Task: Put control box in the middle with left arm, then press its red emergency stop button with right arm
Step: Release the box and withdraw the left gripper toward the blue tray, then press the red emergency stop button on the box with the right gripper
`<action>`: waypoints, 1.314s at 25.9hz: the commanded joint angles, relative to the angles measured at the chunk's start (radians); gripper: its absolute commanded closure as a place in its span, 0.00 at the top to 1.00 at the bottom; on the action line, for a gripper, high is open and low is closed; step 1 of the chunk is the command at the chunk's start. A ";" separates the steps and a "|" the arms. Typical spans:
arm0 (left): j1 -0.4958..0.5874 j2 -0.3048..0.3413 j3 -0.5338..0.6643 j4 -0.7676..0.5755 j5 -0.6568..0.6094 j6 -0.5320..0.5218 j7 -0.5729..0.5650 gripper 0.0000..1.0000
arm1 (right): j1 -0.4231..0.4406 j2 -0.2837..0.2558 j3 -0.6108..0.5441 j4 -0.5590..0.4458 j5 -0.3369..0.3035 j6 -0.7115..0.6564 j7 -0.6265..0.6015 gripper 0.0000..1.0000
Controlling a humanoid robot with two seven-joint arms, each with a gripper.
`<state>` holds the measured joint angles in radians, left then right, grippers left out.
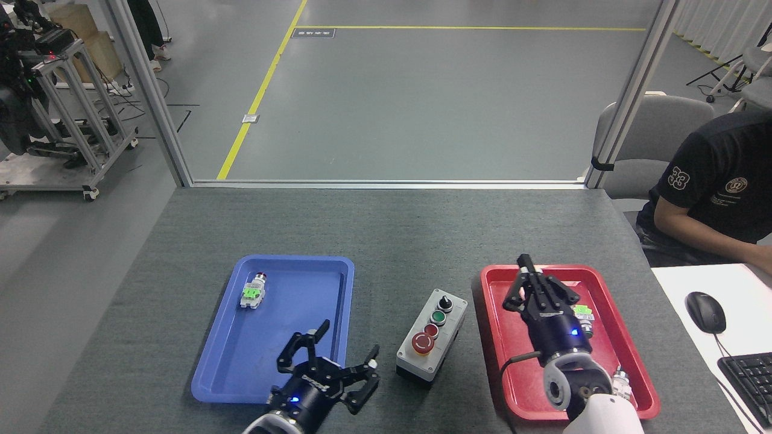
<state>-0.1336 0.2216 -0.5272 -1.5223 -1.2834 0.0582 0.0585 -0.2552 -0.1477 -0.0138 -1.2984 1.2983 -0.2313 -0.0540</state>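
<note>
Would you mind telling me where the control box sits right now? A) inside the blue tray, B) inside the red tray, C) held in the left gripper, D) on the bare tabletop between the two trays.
D: the control box stands on grey felt between the blue tray and red tray, clear of the open left gripper.

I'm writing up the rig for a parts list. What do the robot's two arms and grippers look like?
Both match: a black multi-finger gripper on a black cylindrical wrist with a small blue light, then a white rounded joint. The left gripper has white lettering on its palm, too small to read. The right gripper has a black cable looping off its wrist.
</note>
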 commanded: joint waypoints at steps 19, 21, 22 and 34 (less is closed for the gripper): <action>-0.084 -0.018 0.446 0.152 0.119 -0.170 0.015 0.99 | -0.045 0.103 0.264 0.266 0.249 0.020 -0.001 0.00; -0.086 -0.011 0.446 0.160 0.118 -0.172 0.015 0.99 | -0.064 0.109 0.267 0.301 0.262 0.018 -0.001 0.00; -0.083 -0.011 0.449 0.160 0.122 -0.172 0.017 0.99 | -0.073 0.111 0.276 0.317 0.265 0.020 -0.001 0.00; -0.072 -0.025 0.483 0.149 0.124 -0.179 0.021 0.99 | -0.095 0.109 0.322 0.390 0.320 0.023 -0.003 0.00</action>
<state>-0.2046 0.1967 -0.0443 -1.3723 -1.1594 -0.1203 0.0844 -0.3515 -0.0375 0.3019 -0.9400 1.5847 -0.2074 -0.0674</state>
